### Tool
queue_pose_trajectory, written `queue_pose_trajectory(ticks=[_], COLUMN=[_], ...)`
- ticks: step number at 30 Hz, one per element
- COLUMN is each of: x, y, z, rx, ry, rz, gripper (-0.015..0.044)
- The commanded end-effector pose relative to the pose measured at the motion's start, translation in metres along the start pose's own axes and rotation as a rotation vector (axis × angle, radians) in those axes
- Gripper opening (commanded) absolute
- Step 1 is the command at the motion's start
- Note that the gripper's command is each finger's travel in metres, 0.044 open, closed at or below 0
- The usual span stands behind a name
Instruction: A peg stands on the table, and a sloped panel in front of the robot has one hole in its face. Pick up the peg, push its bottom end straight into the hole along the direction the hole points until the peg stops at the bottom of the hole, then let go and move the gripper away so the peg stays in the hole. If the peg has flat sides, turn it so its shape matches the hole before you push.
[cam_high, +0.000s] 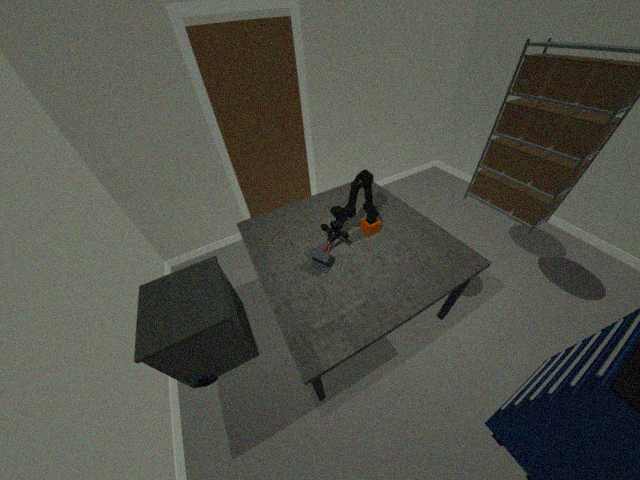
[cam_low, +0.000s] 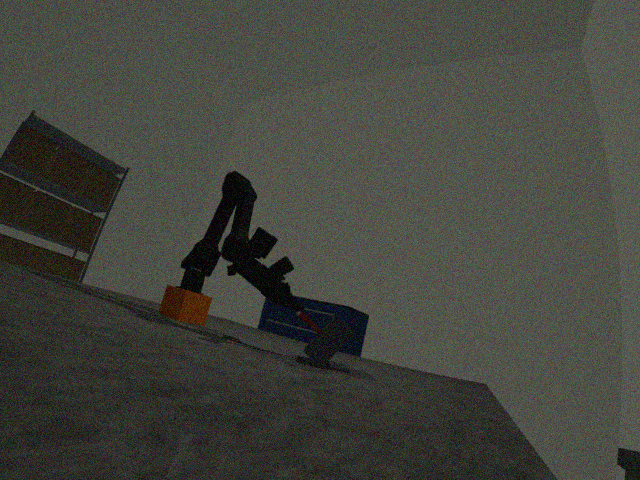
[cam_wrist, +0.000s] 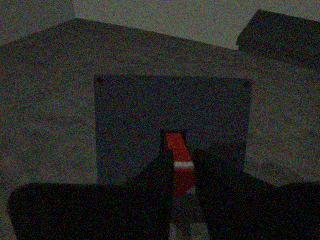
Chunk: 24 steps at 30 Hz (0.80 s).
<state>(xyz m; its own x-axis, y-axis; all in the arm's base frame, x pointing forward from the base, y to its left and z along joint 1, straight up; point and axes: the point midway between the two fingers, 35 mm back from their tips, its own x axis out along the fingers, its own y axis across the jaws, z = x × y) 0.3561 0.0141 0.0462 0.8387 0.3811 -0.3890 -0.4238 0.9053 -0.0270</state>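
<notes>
A red peg (cam_high: 326, 246) (cam_low: 309, 321) (cam_wrist: 180, 150) with a light band and flat sides is held at a slant. Its far end is at the dark square hole in the sloped blue-grey panel (cam_high: 319, 255) (cam_low: 330, 338) (cam_wrist: 130, 110); in the wrist view dark hole edge shows around that end. How deep the end sits cannot be told. My gripper (cam_high: 329, 240) (cam_low: 298, 310) (cam_wrist: 182, 157) is shut on the peg, above the panel face. The peg's near end is partly hidden between the fingers.
The panel stands on the grey table (cam_high: 361, 289) (cam_low: 155, 392) (cam_wrist: 45, 100). The arm's orange base block (cam_high: 370, 226) (cam_low: 185, 305) is behind the gripper. A dark cabinet (cam_high: 191, 310) (cam_wrist: 285, 40) stands beyond the table edge.
</notes>
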Motion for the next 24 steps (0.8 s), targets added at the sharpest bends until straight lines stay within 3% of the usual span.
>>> queue_pose_trajectory(ticks=[1,24], x=[0.003,0.016], y=[0.000,-0.001], z=[-0.001,-0.001], rx=[0.008,0.008], ry=[0.004,0.003], rz=[-0.001,-0.001], gripper=[0.0000,0.0000])
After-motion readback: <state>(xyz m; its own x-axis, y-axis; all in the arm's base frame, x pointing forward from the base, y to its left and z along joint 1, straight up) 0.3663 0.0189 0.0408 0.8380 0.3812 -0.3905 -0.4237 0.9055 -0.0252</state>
